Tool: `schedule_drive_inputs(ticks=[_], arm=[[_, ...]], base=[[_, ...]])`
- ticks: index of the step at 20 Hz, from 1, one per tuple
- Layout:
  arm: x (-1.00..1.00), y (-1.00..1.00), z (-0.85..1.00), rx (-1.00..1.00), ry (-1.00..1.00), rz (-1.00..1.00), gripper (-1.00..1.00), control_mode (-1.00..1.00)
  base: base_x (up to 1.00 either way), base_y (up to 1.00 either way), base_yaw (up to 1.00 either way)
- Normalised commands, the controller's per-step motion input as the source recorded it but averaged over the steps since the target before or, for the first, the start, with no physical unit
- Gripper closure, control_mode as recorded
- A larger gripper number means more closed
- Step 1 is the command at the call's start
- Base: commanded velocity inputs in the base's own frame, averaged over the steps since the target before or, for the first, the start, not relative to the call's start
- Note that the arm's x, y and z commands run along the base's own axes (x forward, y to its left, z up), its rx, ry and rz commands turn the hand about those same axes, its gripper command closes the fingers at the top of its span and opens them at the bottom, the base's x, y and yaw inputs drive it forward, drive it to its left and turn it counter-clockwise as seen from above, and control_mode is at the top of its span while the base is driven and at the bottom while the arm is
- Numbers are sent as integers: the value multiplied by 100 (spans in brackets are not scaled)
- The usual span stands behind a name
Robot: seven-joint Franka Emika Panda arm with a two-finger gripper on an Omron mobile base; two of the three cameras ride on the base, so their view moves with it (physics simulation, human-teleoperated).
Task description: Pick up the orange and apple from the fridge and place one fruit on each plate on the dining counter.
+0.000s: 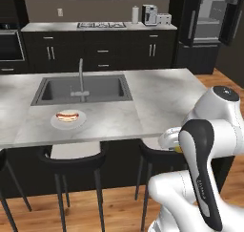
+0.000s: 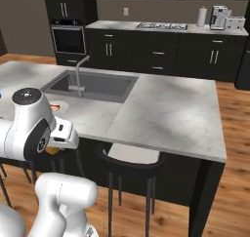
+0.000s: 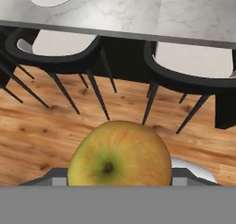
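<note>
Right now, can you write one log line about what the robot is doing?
gripper: holding apple | position: over floor by stools, short of counter | white plate: has a hotdog-like item | apple: not yet placed

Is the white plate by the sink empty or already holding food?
Holding food. The round white plate on the light grey marbled counter carries a hot-dog-like item, not a fruit. The yellow-green apple sits close before the hand camera.

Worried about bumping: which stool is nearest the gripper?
The stool right of the sink, beside the gripper holding the apple; the other sits by the plate.
</note>
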Motion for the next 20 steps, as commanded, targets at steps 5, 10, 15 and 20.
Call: schedule_drive_inputs(ticks=[5,10,15,20], arm=[[0,0,0,0,0,0,100,100],[0,0,0,0,0,0,100,100],[0,0,0,0,0,0,100,100],[0,0,0,0,0,0,100,100]], base=[[32,44,-2],[47,39,-2],[48,29,-1],[35,15,0]])
